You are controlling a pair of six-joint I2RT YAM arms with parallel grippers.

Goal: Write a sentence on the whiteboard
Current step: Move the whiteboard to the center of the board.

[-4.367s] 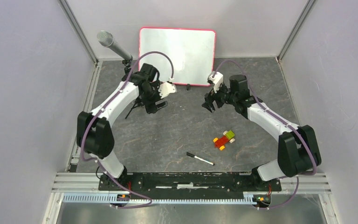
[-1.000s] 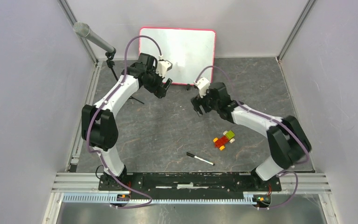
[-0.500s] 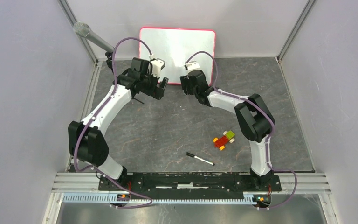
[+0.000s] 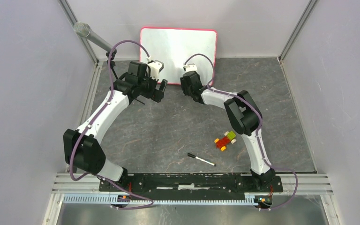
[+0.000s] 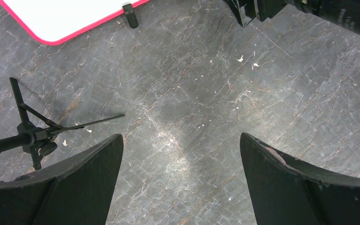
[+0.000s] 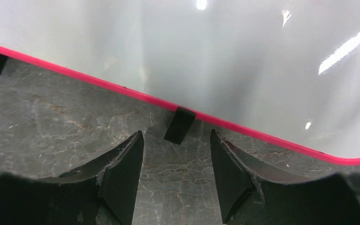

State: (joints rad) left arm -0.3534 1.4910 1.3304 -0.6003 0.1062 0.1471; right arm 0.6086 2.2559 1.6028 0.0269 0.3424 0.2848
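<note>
The whiteboard, white with a red-pink rim, leans at the back of the table, its face blank; no sentence is in view. In the right wrist view the whiteboard fills the top, and its black foot sits at my right gripper. That gripper is open, with the board's foot between its fingertips. My left gripper hovers near the board's lower left corner. It stands wide open over bare table. A black marker lies near the front.
A microphone on a black tripod stand stands at the back left, beside my left arm. A colourful toy car sits right of centre. Grey walls enclose the table on three sides.
My right arm has swung left and down to the whiteboard's lower edge, and its jaws have narrowed. My left arm has risen slightly. The microphone stand has shifted left since the earliest frame.
</note>
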